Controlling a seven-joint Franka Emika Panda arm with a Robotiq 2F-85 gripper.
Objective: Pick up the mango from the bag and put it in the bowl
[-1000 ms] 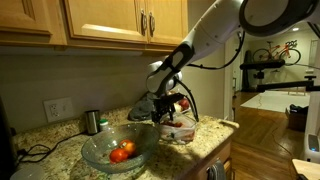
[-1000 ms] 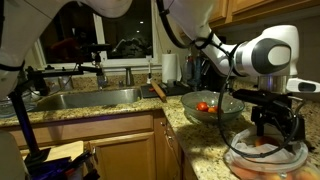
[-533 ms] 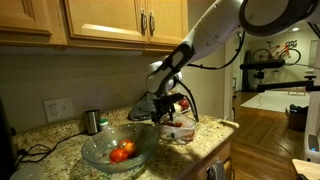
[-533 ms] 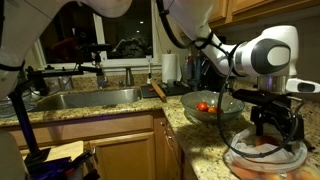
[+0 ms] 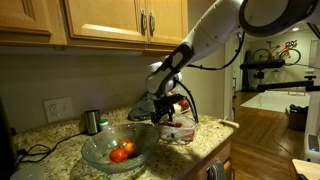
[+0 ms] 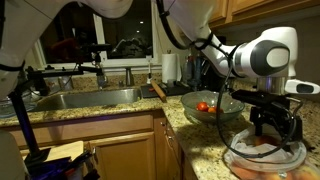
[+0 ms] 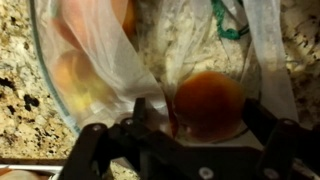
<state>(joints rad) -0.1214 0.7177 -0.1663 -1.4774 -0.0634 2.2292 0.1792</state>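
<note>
In the wrist view the gripper (image 7: 208,128) straddles the mango (image 7: 210,98) in the bag (image 7: 190,40); the fruit looks smooth and bruisable, best held across its middle, though actual contact cannot be told.

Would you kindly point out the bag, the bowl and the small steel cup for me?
bag (image 5: 182,130), in an exterior view, on its crinkled plastic side.
bowl (image 5: 96,150), in an exterior view, on its bare glass wall.
steel cup (image 5: 92,122), in an exterior view, on its side.
</note>
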